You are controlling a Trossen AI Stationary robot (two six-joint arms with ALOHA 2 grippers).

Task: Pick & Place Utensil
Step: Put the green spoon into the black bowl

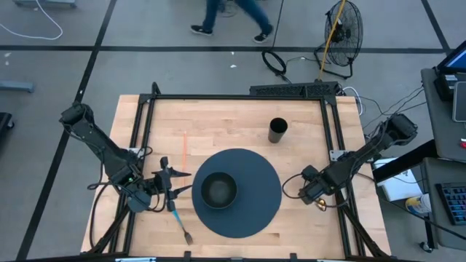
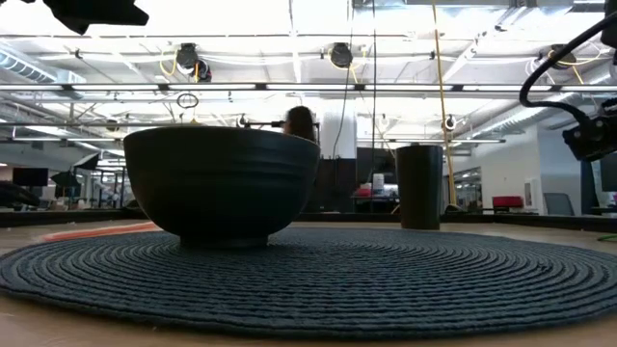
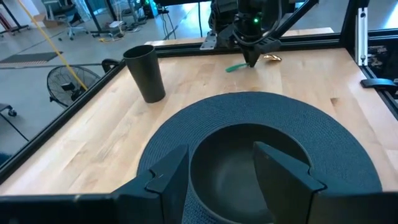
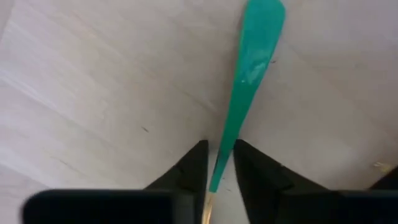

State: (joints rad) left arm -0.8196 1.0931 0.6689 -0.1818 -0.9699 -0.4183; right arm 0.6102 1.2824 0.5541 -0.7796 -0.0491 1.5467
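Note:
A utensil with a green handle [image 4: 245, 74] and a gold head [image 3: 272, 58] lies flat on the wood near the table's right edge. My right gripper [image 4: 219, 158] points down onto it and is shut on the handle; the high view shows this gripper [image 1: 314, 191] right of the mat. My left gripper [image 3: 227, 168] stands open above the mat's left edge [image 1: 182, 182], facing the dark bowl [image 1: 218, 189] and touching nothing. The bowl rests by its foot on the left part of the round dark woven mat [image 1: 255, 207]. My right gripper pinches the narrow end of the green handle [image 4: 219, 168], where it meets the gold part, between its two fingers. The fingers come from above, pointing down, and lie across the handle. The utensil lies flat on the table.
A fork with a blue handle [image 1: 180, 222] lies on the wood near my left gripper. An orange stick [image 1: 183, 149] lies at the left. A black cup [image 1: 277, 131] stands beyond the mat. A black frame rail [image 1: 240, 97] runs around the table. A person walks on the floor behind it.

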